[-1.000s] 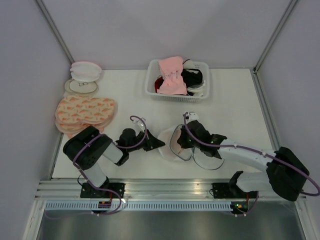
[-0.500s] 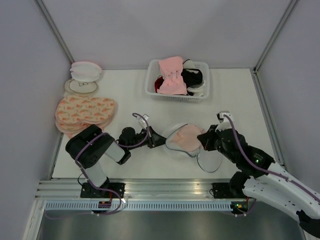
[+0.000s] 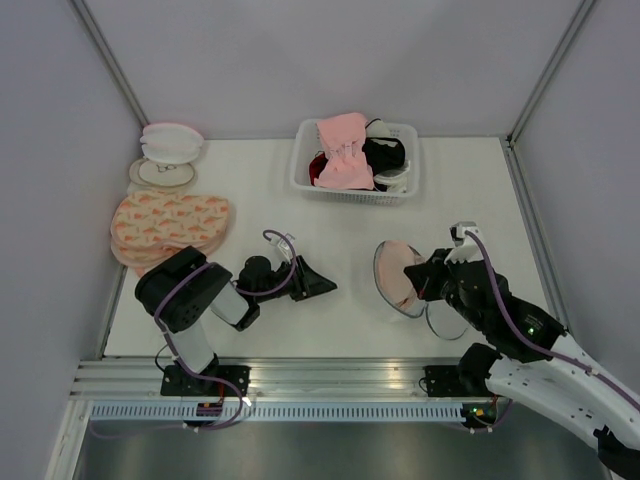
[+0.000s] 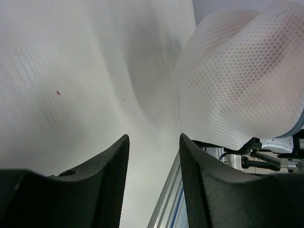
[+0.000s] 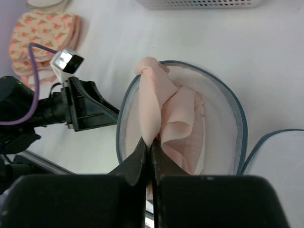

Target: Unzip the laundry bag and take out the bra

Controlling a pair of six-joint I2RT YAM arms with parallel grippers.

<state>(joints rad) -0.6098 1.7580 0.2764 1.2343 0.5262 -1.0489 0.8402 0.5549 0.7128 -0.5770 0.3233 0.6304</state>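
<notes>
Pinches a fold of the bra (image 5: 175,118) in the right gripper (image 5: 148,147), just ahead of the fingertips, inside the open laundry bag (image 5: 221,118). May drag that bag along, with the left gripper (image 4: 153,142) parted, empty, apart from it.

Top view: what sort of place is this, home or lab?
Likely a lab test cell, not a home: plain panel walls, an aluminium mounting rail at the table edge, and a staged laundry basket.

white mesh laundry bag (image 5: 219,124), peach bra (image 5: 173,114), orange-printed flat bags (image 3: 170,222)
</notes>
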